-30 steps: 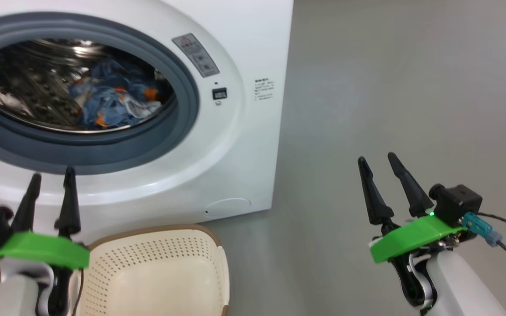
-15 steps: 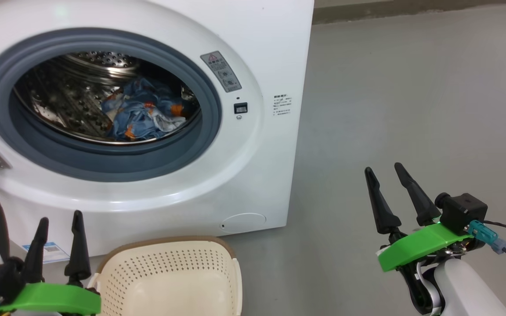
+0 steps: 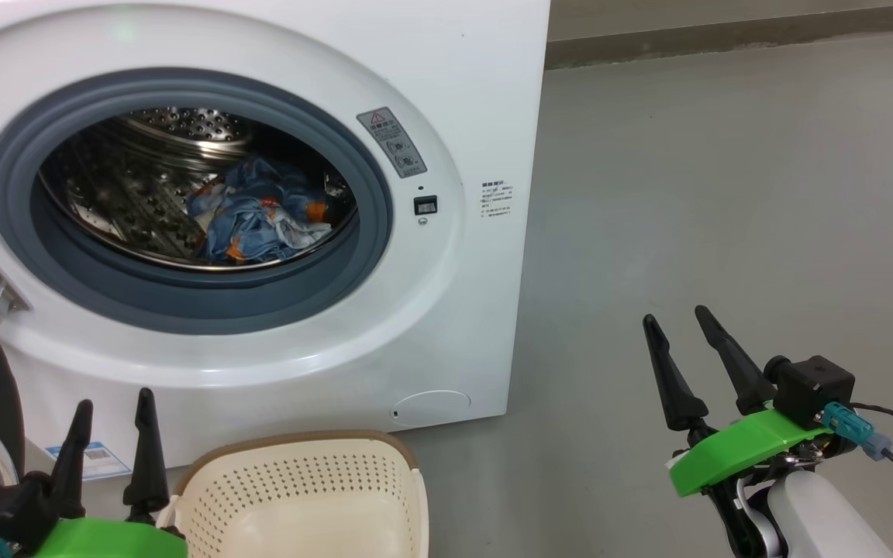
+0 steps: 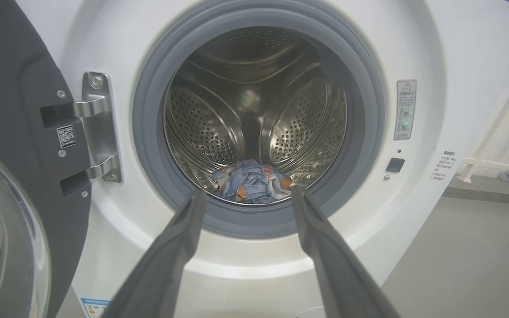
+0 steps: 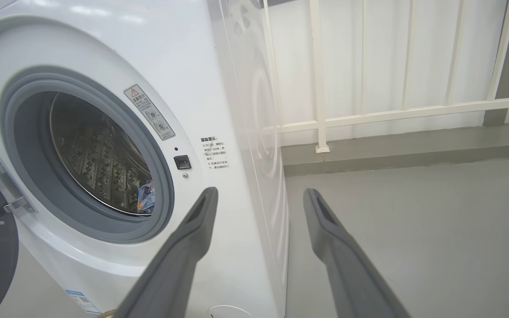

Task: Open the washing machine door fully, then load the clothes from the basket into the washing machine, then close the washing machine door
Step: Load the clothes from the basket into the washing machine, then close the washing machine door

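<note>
Crumpled clothes (image 3: 260, 221) in perforated steel drum (image 3: 183, 124)

My right gripper (image 3: 674, 315) has tapered black fingers (image 3: 673, 384) above its green mount (image 3: 733, 453); a black camera (image 3: 815, 387) and teal plug (image 3: 849, 426) sit beside that mount.

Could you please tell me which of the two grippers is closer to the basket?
The left gripper, beside the basket's brown rim at the head view's lower left; the right gripper stands far off over the grey floor.
</note>
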Tool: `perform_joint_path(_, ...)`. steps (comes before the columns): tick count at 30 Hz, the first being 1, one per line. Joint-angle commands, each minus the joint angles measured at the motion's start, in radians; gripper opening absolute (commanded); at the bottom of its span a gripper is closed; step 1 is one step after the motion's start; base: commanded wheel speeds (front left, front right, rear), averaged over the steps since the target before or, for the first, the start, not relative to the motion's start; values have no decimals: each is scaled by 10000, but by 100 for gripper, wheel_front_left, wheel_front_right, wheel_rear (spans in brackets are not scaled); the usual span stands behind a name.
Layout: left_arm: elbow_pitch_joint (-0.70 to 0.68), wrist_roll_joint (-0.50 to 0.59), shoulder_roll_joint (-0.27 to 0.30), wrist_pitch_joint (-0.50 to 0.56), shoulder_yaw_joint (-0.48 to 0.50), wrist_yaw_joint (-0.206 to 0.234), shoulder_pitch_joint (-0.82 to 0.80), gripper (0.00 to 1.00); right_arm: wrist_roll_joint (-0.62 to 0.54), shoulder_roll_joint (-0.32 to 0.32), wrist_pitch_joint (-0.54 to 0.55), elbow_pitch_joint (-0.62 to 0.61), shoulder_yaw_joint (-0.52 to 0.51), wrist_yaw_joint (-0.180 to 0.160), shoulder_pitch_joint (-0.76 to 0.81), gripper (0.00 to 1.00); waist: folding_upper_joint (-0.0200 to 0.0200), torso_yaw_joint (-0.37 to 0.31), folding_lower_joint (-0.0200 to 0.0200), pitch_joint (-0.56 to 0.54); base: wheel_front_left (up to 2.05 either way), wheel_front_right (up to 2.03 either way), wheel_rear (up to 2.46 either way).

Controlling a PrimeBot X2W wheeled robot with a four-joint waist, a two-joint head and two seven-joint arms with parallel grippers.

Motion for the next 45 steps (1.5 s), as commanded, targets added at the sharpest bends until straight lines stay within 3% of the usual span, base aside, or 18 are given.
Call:
perform_joint_path(1,-268,97,244,-64,335,-15,-92,100,29,-67,-51,-201,220,56,-46,100,-1,-6,0,2,0,0,0)
perform_joint_path(35,-137,278,33,-65,489,-327,-145,100,66,-89,-51,-109,284,56,-110,100,-1,-31,0,41,0,0,0)
perform_joint_path(45,-222,337,-73,-65,664,-401,-101,100,67,-29,-51,-99,241,56,-116,100,-1,-43,0,87,-78,78,0)
